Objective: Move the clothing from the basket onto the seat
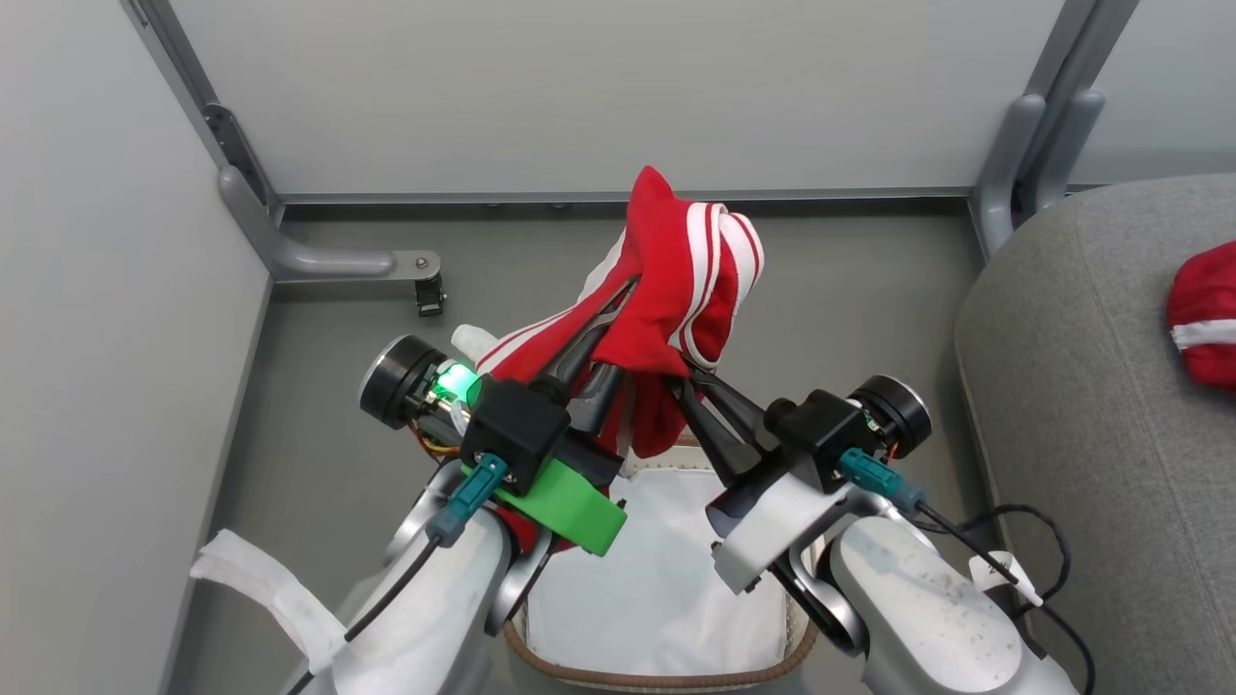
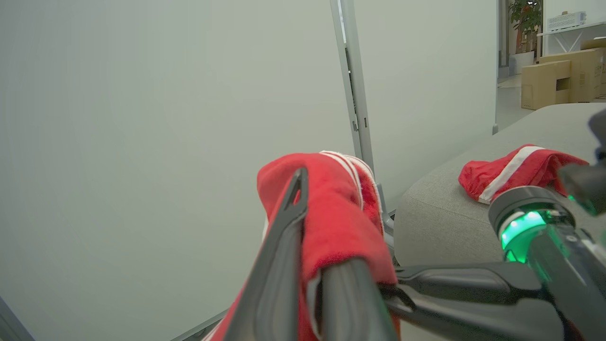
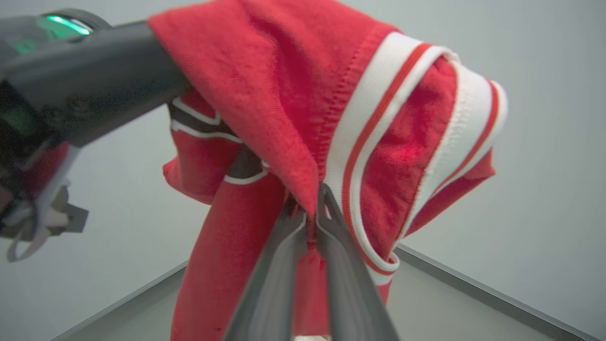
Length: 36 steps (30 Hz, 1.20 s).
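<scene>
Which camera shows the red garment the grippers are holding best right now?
Head view: the garment shows nearly whole, held by the left gripper and right gripper above the basket. Right wrist view gives a close-up of its striped trim; left wrist view, one fold over a finger.

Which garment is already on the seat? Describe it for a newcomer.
Start at the big grey seat on the head view's right. At its far edge lies a crumpled red garment with one white band. Unlike the striped red jersey held aloft, it rests untouched on the cushion.
</scene>
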Available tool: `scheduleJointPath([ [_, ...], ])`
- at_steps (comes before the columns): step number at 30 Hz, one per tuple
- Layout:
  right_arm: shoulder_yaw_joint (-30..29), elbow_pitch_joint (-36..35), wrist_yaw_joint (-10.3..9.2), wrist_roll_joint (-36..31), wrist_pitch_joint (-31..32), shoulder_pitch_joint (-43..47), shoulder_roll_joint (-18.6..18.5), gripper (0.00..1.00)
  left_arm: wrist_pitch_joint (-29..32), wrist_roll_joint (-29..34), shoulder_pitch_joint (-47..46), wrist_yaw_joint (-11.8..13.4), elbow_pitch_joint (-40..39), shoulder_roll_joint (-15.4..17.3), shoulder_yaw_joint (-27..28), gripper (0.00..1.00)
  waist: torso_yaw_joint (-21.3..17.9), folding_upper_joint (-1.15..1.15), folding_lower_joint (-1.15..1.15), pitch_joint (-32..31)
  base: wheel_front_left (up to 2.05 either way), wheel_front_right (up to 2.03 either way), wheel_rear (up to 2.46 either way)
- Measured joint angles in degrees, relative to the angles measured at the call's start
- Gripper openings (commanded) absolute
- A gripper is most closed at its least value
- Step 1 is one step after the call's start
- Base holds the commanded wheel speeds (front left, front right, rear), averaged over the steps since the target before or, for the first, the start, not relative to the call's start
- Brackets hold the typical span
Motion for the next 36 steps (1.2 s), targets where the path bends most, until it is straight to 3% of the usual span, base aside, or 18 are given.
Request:
scheduleJointPath([
  [4, -2.12, -0.54, 0.00, 0.83, 0.00, 0.04, 0.09, 0.00, -0.01, -0.11, 0.08, -0.01, -0.02, 0.03, 0.30, 0.00, -0.26, 0.00, 0.00, 0.10, 0.00, 0.00, 0.00],
  [5, -3.30, -0.92, 0.01, 1.00, 0.00, 0.08, 0.09, 0.00, 0.00, -0.11, 0.14, 0.01, -0.14, 0.13, 0.45, 0.18, -0.51, 0.00, 0.00, 0.16, 0.00, 0.00, 0.00],
  [7, -5.83, -1.90, 0.01, 1.03, 0.00, 0.17, 0.10, 0.00, -0.01, -0.11, 0.62, 0.04, -0.37, 0.36, 0.73, 1.00, -1.25, 0.00, 0.00, 0.30, 0.00, 0.00, 0.00],
  [15, -16.78, -5.39, 0.01, -0.11, 0.01, 1.28, 0.01, 0.00, -0.10, -0.27, 1.94, -0.27, -0.56, 1.44, 1.35, 1.00, -6.82, 0.00, 0.00, 1.25, 0.00, 0.00, 0.00],
  [24, -24.64, -9.37, 0.00, -1.33, 0.01, 0.46, -0.01, 0.00, -0.11, 0.00, 2.01, -0.52, -0.44, 1.68, 1.62, 1.00, -16.79, 0.00, 0.00, 3.33, 0.00, 0.00, 0.00],
  [31, -31.06, -9.65, 0.00, -5.98, 0.01, -5.93, -0.03, 0.00, -0.10, 0.51, 0.71, -0.88, 0.24, 2.05, 1.47, 1.00, -24.36, 0.00, 0.00, 5.95, 0.00, 0.00, 0.00],
  [36, -36.16, -8.10, 0.00, -10.45, 0.00, -13.82, -0.33, 0.00, -0.10, 0.86, -0.51, -0.97, 1.19, 2.91, 0.66, 1.00, -27.32, 0.00, 0.00, 9.44, 0.00, 0.00, 0.00],
])
